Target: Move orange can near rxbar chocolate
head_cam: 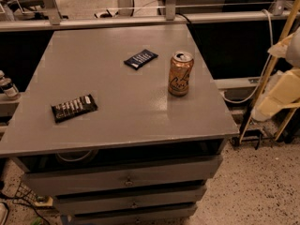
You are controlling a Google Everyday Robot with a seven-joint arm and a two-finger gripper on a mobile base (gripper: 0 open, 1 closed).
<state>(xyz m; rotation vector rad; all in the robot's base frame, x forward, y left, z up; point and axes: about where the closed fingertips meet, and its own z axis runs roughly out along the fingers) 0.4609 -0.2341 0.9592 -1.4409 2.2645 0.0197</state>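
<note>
So the big thing here is a grey table (117, 130) with a flat top and a stack of drawers (126, 179) underneath, sitting on a speckled floor (255, 191).

Off the right edge of the table there's the robot's pale cream arm. The gripper (276, 95) is somewhere in that bulk, raised off to the side of the table and not over the top at all. Honestly can't tell how it's set, and it isn't holding anything that I can see; it's well apart from everything on the table.

The orange can (180, 74) stands upright on the right side of the tabletop, a bit back from the middle, silver top with the tab showing. The rxbar chocolate (74, 108) lies flat way over on the left, closer to the front edge, turned at a slight angle with its white lettering facing up. So the can and the bar are well apart, most of the tabletop between them.

A dark navy wrapper (140, 59) lies flat toward the back, just left of the can and much nearer to it than the bar is.

Smallest bit – a little bottle (7, 86) peeking in at the left edge, off the table.
</note>
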